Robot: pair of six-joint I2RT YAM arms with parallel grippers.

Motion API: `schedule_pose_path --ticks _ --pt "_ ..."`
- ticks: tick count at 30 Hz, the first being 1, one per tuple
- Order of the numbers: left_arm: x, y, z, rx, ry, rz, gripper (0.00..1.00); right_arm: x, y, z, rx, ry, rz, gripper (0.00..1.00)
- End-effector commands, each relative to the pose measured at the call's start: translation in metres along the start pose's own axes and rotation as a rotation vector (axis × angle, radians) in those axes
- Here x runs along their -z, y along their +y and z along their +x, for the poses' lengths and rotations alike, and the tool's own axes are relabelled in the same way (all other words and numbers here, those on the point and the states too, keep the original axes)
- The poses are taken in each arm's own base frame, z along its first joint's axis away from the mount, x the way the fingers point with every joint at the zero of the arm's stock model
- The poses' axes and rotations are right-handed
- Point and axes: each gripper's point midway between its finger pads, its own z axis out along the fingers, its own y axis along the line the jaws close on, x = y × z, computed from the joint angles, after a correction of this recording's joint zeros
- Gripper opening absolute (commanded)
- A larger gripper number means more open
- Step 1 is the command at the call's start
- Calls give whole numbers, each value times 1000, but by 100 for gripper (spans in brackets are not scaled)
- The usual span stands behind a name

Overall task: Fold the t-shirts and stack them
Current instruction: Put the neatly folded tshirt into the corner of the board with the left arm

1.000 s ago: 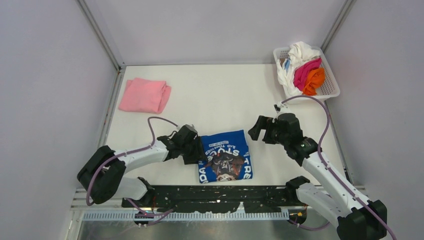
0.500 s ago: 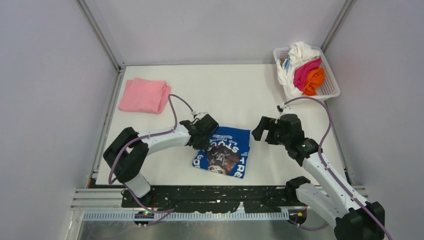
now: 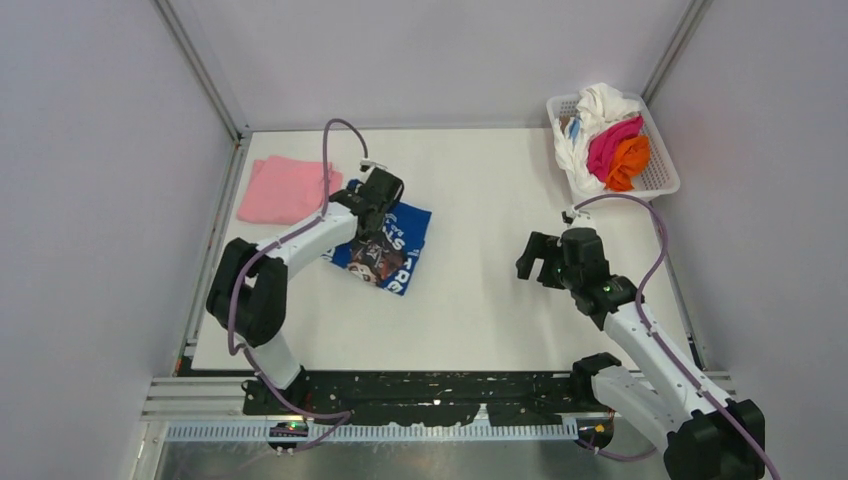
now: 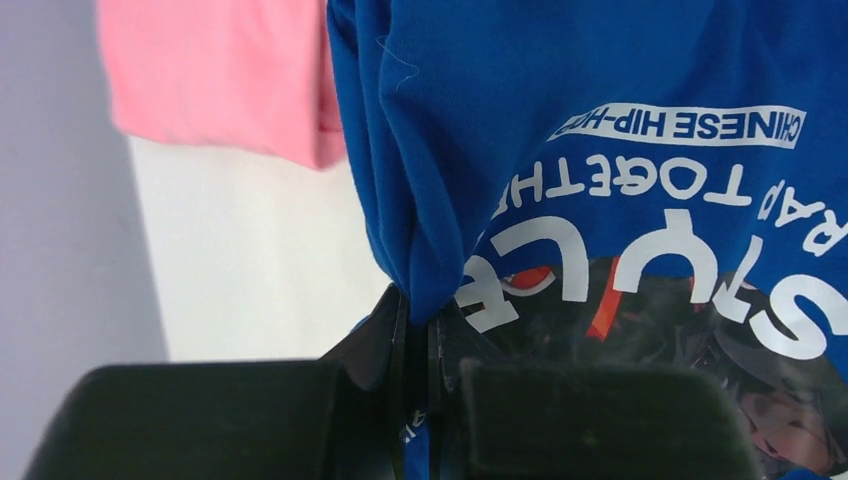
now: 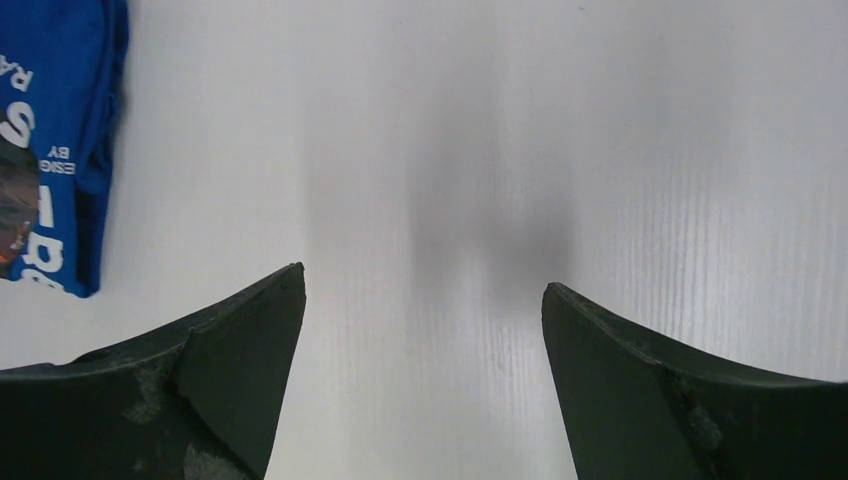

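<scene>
The left gripper (image 3: pixel 374 212) is closed tight on a bunched edge of the blue t-shirt (image 3: pixel 390 250). In the left wrist view its two fingers (image 4: pixel 600 420) meet with only a thin pinch of blue cloth between them, and the folded layers spread out above that pinch. The blue t-shirt, folded with its white letters and dark face print on top, is in the upper left part of the table (image 3: pixel 480 200), just beside the folded pink t-shirt (image 3: pixel 285 190). I cannot tell if the two shirts touch. The right gripper (image 3: pixel 528 262) hangs over bare table at centre right, its fingers wide apart and holding nothing. More t-shirts, white (image 3: pixel 605 100), magenta (image 3: pixel 612 145) and orange (image 3: pixel 630 160), wait in the basket (image 3: pixel 660 180) at the upper right.

I judge that the step in hand is to put the blue shirt on the pink one. The first danger is the grip itself: it holds only one small part of the edge, so some layers can slip out and the fold can open while the shirt travels. The second danger is dragging. If the blue cloth rubs on the table or catches the side of the pink shirt, it can wrinkle, or push the pink shirt out of its neat shape. Third, if it is released off centre, the stack will be crooked. The right arm is well apart and gives no support to the free end.
</scene>
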Motion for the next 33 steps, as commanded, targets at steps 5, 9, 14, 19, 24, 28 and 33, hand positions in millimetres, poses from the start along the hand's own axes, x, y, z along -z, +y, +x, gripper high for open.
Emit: schedule_pose_path --ticks 5,9,14,19,24,28,33 --pt "-14 95 -71 -101 -134 -178 0 -1 -24 -7 7 -31 120 95" --pt "-16 130 -89 -100 -153 -241 0 -2 -27 -7 5 -33 136 95" --pt "-12 162 -112 -28 -190 -261 0 -5 -28 -5 3 -22 144 95" --pt "-2 177 -128 7 -229 -272 0 -7 -29 -3 4 -11 150 95" --pt "7 188 -141 91 -267 -223 0 -6 -29 -4 3 -15 151 95" --pt "17 193 -150 127 -300 -204 0 -6 -29 -5 3 -20 151 96" --pt "22 201 -163 175 -321 -170 0 -5 -30 -5 2 -22 154 95"
